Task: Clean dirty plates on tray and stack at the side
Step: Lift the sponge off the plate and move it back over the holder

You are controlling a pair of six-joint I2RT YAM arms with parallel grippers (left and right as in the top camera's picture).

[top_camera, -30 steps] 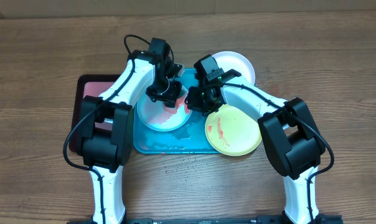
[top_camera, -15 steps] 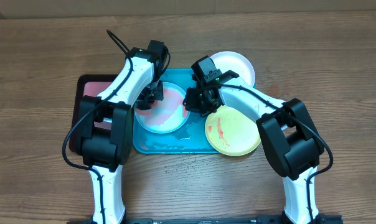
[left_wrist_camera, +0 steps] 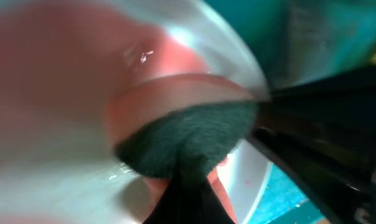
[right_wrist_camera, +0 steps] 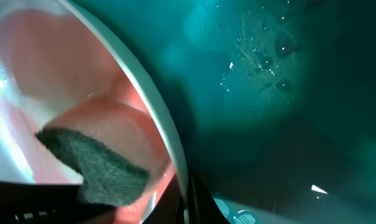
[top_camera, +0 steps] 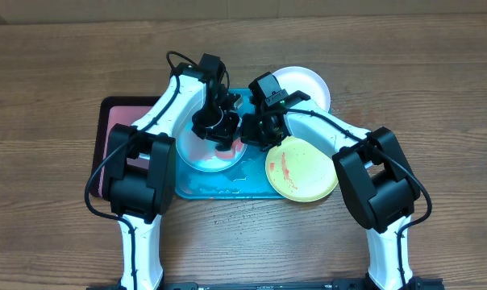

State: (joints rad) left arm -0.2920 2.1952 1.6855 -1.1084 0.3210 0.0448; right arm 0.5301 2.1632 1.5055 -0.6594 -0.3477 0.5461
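We count three plates, two trays and one sponge. The teal tray lies on the desk, its long axis running left to right. The blue plate sits inside it. The yellow-green plate overlaps its near right corner and the white plate its far right corner. The pink tray lies just left. The left gripper clamps the sponge against the blue plate; the right gripper pinches that plate's rim.
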